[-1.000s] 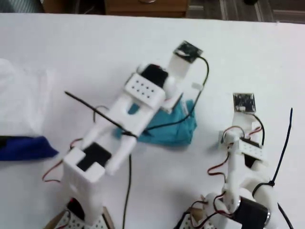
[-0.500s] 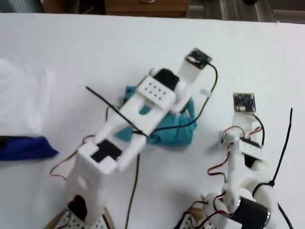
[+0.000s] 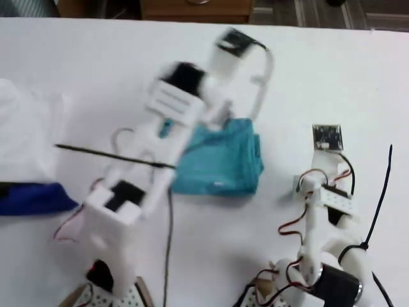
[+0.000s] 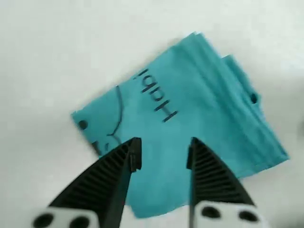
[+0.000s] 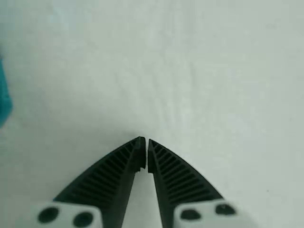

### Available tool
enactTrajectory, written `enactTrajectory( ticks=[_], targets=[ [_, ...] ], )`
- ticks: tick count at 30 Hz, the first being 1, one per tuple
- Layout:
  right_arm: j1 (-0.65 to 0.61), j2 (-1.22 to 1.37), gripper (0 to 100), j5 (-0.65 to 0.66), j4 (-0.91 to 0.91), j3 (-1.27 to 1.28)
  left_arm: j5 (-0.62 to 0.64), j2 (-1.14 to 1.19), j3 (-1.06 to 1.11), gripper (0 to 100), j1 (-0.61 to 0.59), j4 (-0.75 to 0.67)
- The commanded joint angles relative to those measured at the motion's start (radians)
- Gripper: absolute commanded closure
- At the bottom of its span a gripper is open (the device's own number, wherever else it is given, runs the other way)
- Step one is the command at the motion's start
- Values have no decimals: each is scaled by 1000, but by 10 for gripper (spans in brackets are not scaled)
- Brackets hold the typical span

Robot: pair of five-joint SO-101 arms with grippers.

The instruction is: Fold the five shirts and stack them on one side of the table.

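A folded teal shirt (image 3: 223, 163) lies flat in the middle of the white table (image 3: 332, 70). In the left wrist view the teal shirt (image 4: 190, 104) shows dark print, and my left gripper (image 4: 164, 145) hovers above it, open and holding nothing. The left arm (image 3: 169, 109) stretches over the shirt's far left corner. My right gripper (image 5: 146, 142) is shut on nothing above bare tabletop; the right arm (image 3: 326, 198) stands to the right of the shirt. A sliver of the teal shirt (image 5: 4, 102) shows at the edge of the right wrist view.
A dark blue shirt (image 3: 35, 197) lies at the table's left edge, with a white cloth (image 3: 29, 137) behind it. A wooden cabinet (image 3: 195, 9) stands beyond the far edge. Cables trail from both arms.
The left arm swung left and toward the far side, uncovering the teal shirt, which now lies flatter. The right arm has kept still.
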Motion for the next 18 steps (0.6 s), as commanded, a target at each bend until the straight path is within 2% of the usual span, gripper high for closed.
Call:
enactTrajectory(
  ticks=[1, 7, 10, 13, 15, 18],
  targets=[
    [2, -48, 978, 0, -12, -5, -17, -68, -41, 954, -212, 80],
    [2, -48, 978, 0, -12, -5, -6, -140, 28, 973, -483, 83],
    [2, -48, 978, 0, -10, -5, -12, -232, 183, 973, -554, 83],
    [1, -48, 978, 0, -10, -3, -69, -353, 378, 973, -575, 68],
    [-1, -48, 978, 0, -10, -3, -75, -450, 536, 973, -580, 5],
    [-27, -48, 978, 5, 4, -3, -75, -612, 845, 973, -597, -176]
  ],
)
